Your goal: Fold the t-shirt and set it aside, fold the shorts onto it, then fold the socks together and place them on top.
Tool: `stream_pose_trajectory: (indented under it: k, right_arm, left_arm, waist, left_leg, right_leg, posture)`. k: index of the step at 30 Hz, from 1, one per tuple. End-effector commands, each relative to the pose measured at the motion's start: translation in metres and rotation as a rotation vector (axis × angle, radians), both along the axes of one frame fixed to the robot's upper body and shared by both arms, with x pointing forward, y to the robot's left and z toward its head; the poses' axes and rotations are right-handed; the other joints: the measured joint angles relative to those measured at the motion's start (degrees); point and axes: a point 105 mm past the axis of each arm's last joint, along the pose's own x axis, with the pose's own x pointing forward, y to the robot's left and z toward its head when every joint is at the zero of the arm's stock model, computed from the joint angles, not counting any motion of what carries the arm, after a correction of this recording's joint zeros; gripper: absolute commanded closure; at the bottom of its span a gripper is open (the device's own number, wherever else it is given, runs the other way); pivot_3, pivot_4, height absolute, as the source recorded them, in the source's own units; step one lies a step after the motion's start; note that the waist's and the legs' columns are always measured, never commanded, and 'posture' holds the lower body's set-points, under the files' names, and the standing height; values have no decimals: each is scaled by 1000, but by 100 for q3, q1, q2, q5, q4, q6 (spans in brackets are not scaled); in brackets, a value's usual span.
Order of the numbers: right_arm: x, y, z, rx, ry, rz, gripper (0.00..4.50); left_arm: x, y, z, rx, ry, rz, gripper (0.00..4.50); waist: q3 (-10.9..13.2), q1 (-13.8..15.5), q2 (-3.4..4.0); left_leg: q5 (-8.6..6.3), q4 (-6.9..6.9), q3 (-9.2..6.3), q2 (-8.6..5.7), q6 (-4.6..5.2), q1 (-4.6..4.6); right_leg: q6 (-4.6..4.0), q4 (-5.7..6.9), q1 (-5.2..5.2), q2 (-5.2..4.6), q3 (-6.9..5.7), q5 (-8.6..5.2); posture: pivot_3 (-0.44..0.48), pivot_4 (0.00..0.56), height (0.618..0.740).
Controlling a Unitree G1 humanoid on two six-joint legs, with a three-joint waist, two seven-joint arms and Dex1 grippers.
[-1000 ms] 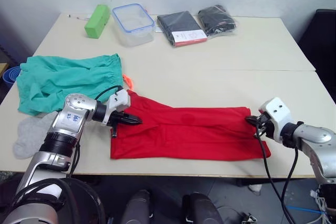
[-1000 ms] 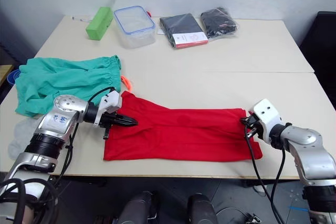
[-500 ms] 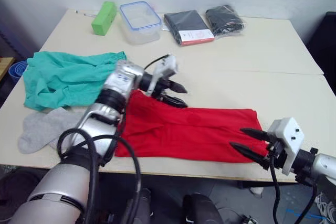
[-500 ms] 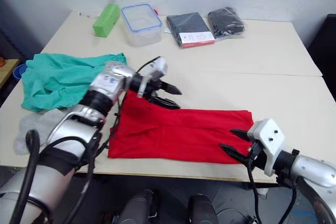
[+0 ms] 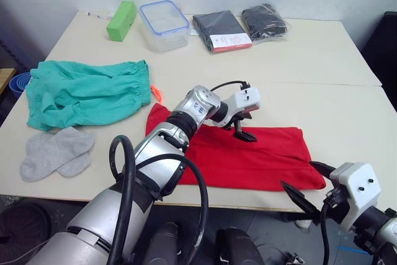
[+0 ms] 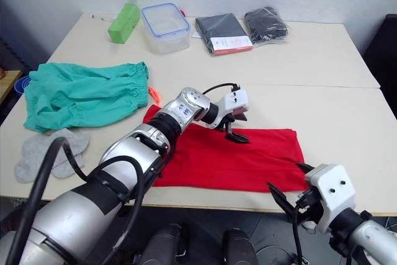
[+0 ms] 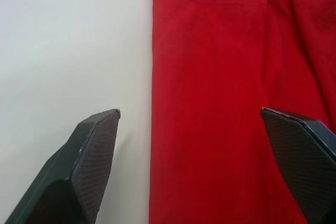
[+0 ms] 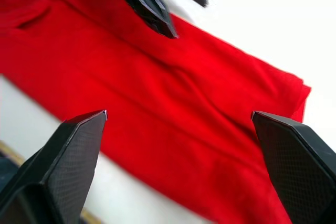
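Already the t-shirt (image 5: 248, 153) lay on the counter (image 5: 322, 60) as a long red band running left to right near the front edge, apparently doubled lengthwise, which suggested the next fold would bring one end over the other. The left end effector (image 6: 234, 130) had reached across to the middle of the band's far edge, its two black fingers spread wide with nothing between them; the left wrist view showed one fingertip over bare counter and the other over red cloth, straddling a straight folded edge of the t-shirt, a stance that suited pinching that edge. The right end effector (image 5: 305, 185) hung low off the front edge of the counter by the t-shirt's right end, fingers likewise splayed and holding nothing, clear of the cloth so the band lay undisturbed.

To the left, the teal shorts (image 5: 84, 91) lay spread out with the orange drawstring (image 5: 154, 94) poking from the waistband just beside the t-shirt's left corner, and the grey socks (image 5: 54, 152) lay crossed one over the other in front of them, both seemingly waiting their turn. At the back stood a green block (image 5: 121, 20), a clear lidded container (image 5: 164, 24) and two packets of black clothes (image 5: 243, 24), well apart from the work.
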Motion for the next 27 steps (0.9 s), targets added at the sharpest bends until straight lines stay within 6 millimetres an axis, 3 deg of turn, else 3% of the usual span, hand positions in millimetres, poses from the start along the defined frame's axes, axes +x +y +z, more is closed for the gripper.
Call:
stream_pose_trajectory:
  k: [1,4,16,22,27]
  right_arm:
    - [-7,10,6,-6,-37,52,22]
    - [-9,11,5,0,-41,48,0]
    - [-8,12,4,-6,-42,36,0]
    - [-5,14,5,-18,-43,44,0]
    - [0,13,6,-29,-52,41,0]
  left_arm:
    - [0,-4,-1,33,-18,7,0]
    - [-2,-4,-6,42,11,20,630]
    - [-9,-6,-9,19,108,8,4462]
    - [-2,-8,-2,-62,138,106,4462]
    - [20,-5,11,-175,106,308,4462]
  waist:
    - [0,8,0]
    - [0,7,0]
    - [0,9,0]
    - [0,7,0]
    - [0,8,0]
  left_leg:
    - [0,-2,0,0,0,0]
    - [2,-1,0,0,-3,0]
    - [8,2,3,0,-13,1]
    - [12,6,3,-1,-19,1]
    - [11,15,2,-1,-18,2]
  right_leg:
    - [0,0,0,0,0,0]
    - [0,0,0,1,-1,0]
    - [0,4,-1,0,-4,0]
    - [0,10,-1,0,-5,0]
    - [0,25,-3,-3,0,0]
  posture:
    - [0,150,740]
    - [0,150,740]
    - [0,150,740]
    - [0,150,740]
    - [0,150,740]
